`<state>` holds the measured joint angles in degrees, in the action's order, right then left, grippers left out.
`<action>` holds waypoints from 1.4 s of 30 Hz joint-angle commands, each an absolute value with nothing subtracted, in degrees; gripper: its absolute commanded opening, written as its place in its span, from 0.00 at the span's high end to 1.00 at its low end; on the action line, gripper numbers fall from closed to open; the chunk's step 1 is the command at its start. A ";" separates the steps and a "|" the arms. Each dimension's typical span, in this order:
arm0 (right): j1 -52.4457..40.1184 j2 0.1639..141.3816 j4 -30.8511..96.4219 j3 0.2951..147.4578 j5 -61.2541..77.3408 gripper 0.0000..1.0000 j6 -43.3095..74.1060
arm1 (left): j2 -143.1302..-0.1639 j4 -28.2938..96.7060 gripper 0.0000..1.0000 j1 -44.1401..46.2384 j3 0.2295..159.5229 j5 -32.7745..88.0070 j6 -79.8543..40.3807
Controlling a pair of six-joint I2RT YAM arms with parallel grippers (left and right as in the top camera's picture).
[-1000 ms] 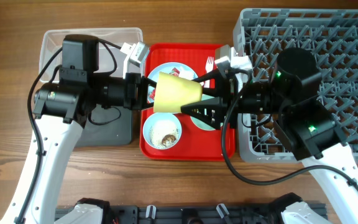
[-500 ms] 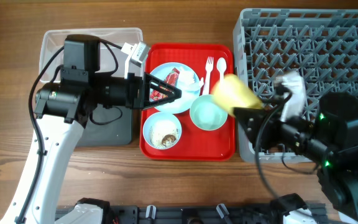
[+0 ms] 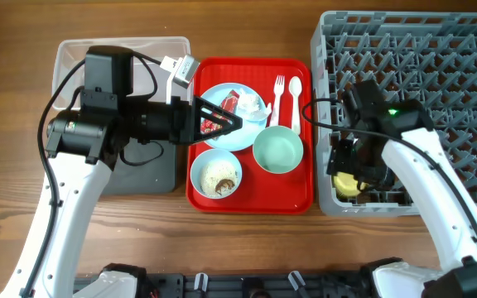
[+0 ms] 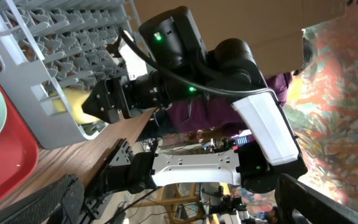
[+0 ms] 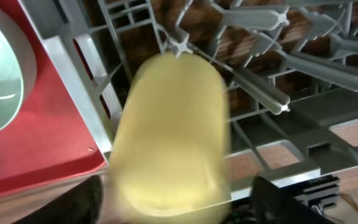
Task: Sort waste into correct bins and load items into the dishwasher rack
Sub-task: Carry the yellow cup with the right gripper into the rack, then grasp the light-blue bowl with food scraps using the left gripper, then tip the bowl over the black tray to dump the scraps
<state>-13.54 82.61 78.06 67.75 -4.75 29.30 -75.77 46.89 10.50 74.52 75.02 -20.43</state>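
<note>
The small yellow cup [image 3: 346, 184] stands upside down in the front left corner of the grey dishwasher rack [image 3: 437, 66]. My right gripper [image 3: 349, 175] hangs over it. In the right wrist view the blurred cup [image 5: 169, 130] sits between the dark fingers [image 5: 284, 199] with a gap on the right, so the gripper [image 5: 182, 202] is open. My left gripper [image 3: 226, 122] stands open and holds nothing above the light blue plate [image 3: 251, 131], which carries the red wrapper [image 3: 226, 105] and the tissue [image 3: 255, 106]. From the left wrist, the cup [image 4: 73, 102] shows in the rack.
On the red tray [image 3: 292, 197] stand a mint bowl [image 3: 277, 151] and a light blue bowl [image 3: 216, 174] with rice crumbs; a white fork [image 3: 278, 95] and spoon [image 3: 295, 95] lie beside them. A clear tub [image 3: 73, 58] and a black tray [image 3: 151, 170] are at the left.
The left gripper opened and let go of the yellow cup. The right gripper carried the cup from above the tray to the rack's front left corner, and its jaws widened.
</note>
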 commanded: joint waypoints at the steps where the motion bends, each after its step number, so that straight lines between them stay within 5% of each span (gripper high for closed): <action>1: -12.78 79.33 76.71 70.94 -6.66 0.16 30.13 | -75.75 47.29 0.00 10.85 74.74 72.14 -19.68; 3: -12.78 74.52 73.78 76.20 -6.33 0.15 28.01 | -75.75 50.17 0.03 12.53 74.74 60.05 -19.68; 5: -12.78 69.78 68.82 79.07 -3.88 0.15 25.15 | -75.77 54.98 0.20 16.12 74.72 43.64 -19.75; 9: -12.78 59.81 56.93 79.35 4.60 0.10 22.55 | -78.28 58.63 0.23 33.89 70.70 3.16 -27.77; 12: -12.78 58.54 57.52 79.35 4.58 0.09 22.52 | -85.21 56.71 0.27 42.59 67.16 -5.45 -32.69; 24: -12.78 60.42 61.54 79.29 4.58 0.10 22.52 | -106.30 45.17 0.96 46.22 66.94 -8.86 -33.47; 33: -12.78 60.42 61.52 79.29 4.56 0.10 22.50 | -86.15 52.47 0.96 41.69 67.18 -5.54 -33.91; 36: -12.78 60.42 61.52 79.29 4.58 0.10 22.52 | -77.21 53.10 0.96 26.61 67.18 8.88 -30.04; 42: -12.78 60.42 61.56 79.29 4.58 0.10 22.52 | -83.61 54.48 0.96 -6.22 61.60 48.58 -13.74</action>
<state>-12.91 60.38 61.69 79.00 4.08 23.66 -79.75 54.39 3.22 65.06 27.35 -23.14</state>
